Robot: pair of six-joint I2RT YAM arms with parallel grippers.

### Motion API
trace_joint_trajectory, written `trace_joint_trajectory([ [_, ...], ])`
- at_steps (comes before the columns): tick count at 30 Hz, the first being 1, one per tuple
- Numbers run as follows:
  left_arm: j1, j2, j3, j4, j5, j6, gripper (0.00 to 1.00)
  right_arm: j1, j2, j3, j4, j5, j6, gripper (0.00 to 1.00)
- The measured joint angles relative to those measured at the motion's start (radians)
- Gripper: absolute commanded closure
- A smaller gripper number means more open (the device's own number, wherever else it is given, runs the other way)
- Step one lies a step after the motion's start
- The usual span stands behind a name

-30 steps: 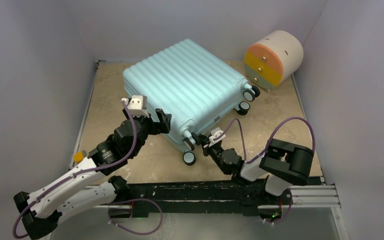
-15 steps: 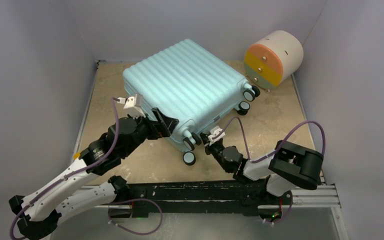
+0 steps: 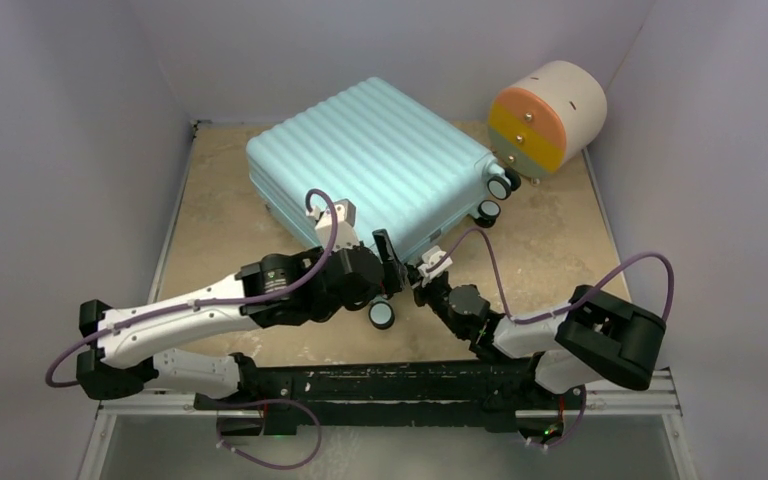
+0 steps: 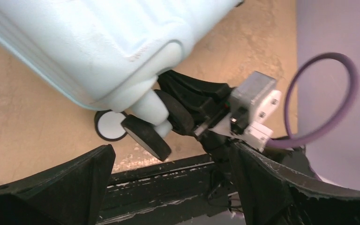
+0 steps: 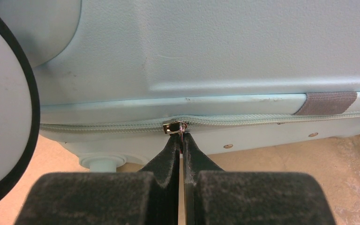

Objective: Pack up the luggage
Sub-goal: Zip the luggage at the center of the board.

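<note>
Pinching the small metal zipper pull [image 5: 180, 127] between pads pressed tight together, the right end effector [image 5: 182, 140] is working at the near corner of the luggage [image 3: 380, 160], close to the near edge of the worktop [image 3: 215, 210]. Only the right wrist view is showing this grip. There the pull is sitting on the zip line [image 5: 272, 119] running across the pale teal shell, with a grey fabric tab [image 5: 326, 102] further right and one big wheel [image 5: 2, 108] filling the left side. From above, this end effector is appearing only as a dark tip against the luggage corner, and the pull is too small to make out.

The left end effector [image 4: 171, 157] is standing spread wide beside that same corner. Its wrist view is looking out between its two fingers [image 4: 56, 185] at the corner's casters [image 4: 146, 137], and is also catching the right arm's wrist camera [image 4: 255, 105] and purple cable [image 4: 326, 101] just behind them.

The luggage is lying flat and closed, ribbed shell up, turned diagonally and stretching from that near corner toward the far edge of the worktop. Only the overhead view is taking in its whole length, the far wheels [image 3: 500, 188] on its right side, and the round cream drawer unit [image 3: 550, 115] lying on its side in the far right corner, just beside those wheels.
</note>
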Motion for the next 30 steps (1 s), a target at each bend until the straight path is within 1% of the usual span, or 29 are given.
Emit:
trace_joint_trajectory([
  [5,0.0,0.077,0.031,-0.122,-0.052,-0.12,0.0,-0.005,-0.013,0.0,-0.019,-0.012,0.001,1.0],
  [11,0.006,0.224,0.169,-0.274,-0.078,-0.233,0.0,-0.007,-0.028,0.005,-0.05,-0.018,0.003,1.0],
  [16,0.055,0.294,0.185,-0.3,-0.068,-0.256,0.02,-0.008,-0.033,0.005,-0.055,-0.018,0.018,1.0],
  [18,0.092,0.309,0.185,-0.3,-0.058,-0.256,0.06,-0.009,-0.04,0.005,-0.063,-0.019,0.022,1.0],
  [21,0.132,0.322,0.185,-0.299,-0.049,-0.256,0.19,-0.009,-0.054,0.005,-0.078,-0.019,0.023,1.0],
  [26,0.137,0.322,0.18,-0.291,-0.048,-0.258,0.5,-0.01,-0.065,0.005,-0.093,-0.021,0.023,1.0],
  [30,0.136,0.273,0.116,-0.238,-0.046,-0.258,0.76,-0.01,-0.069,0.005,-0.099,-0.021,0.023,1.0],
])
